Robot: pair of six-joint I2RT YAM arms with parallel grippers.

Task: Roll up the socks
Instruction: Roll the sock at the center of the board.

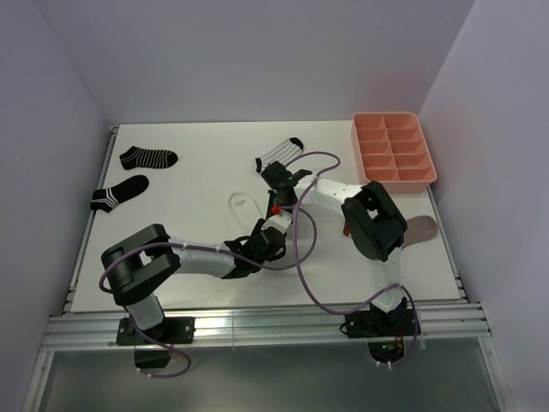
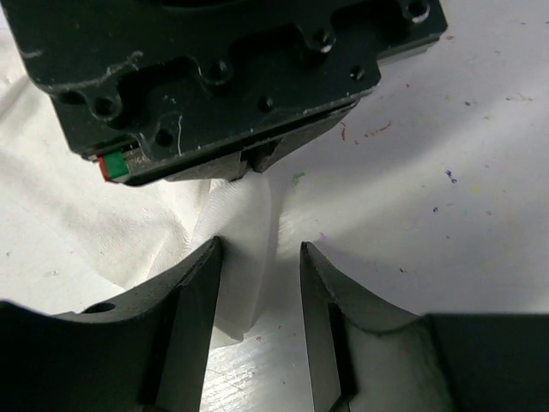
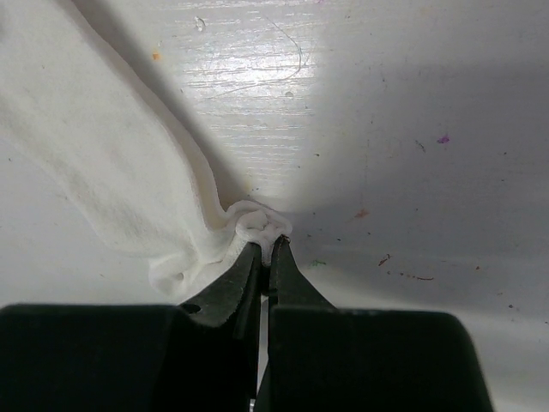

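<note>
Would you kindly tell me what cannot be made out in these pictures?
1. Taupe sock: top view, mostly hidden behind the right arm.
2. White sock: top view, largely covered by the arms and lost against the white table; both wrist views cut it off at their edges.

Left arm (image 1: 199, 256): lying low, stretched rightward from its base toward the middle. Left gripper (image 2: 259, 249): fingers parted, tips angled down, right up against the other gripper's body. Right arm (image 1: 376, 225): elbow folded high, forearm reaching leftward. Right gripper (image 3: 268, 245): fingers pressed together, nipping a small fold of white sock (image 3: 120, 163).
</note>
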